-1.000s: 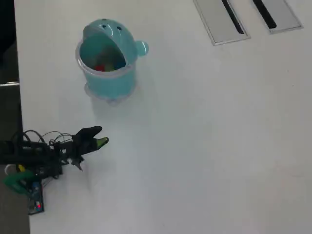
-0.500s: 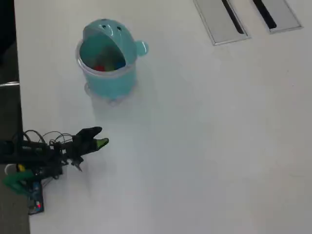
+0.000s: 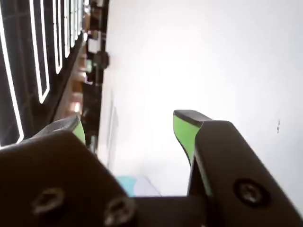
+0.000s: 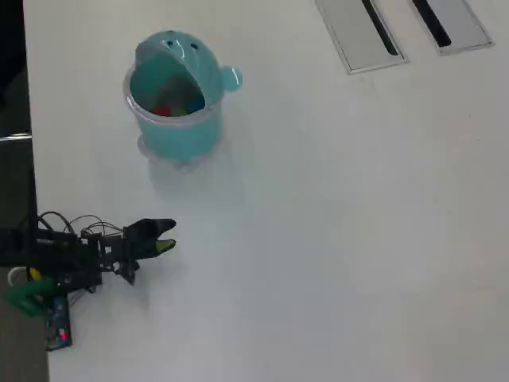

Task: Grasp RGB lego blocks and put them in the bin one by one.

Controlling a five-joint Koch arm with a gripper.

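White worktop (image 4: 358, 239) bare of blocks, all seemingly in bin (image 4: 176, 127) at 11 o'clock; pincer (image 4: 165, 237) spread, empty, moving at 8 o'clock.

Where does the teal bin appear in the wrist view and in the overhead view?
Wrist view: only a small teal patch at the bottom edge, between the pincer fingers; probably the bin, but too little shows to be sure.
Overhead view: the bin stands upper left, apart from the pincer.
Shared landmark: the green-tipped pincer over the white table.
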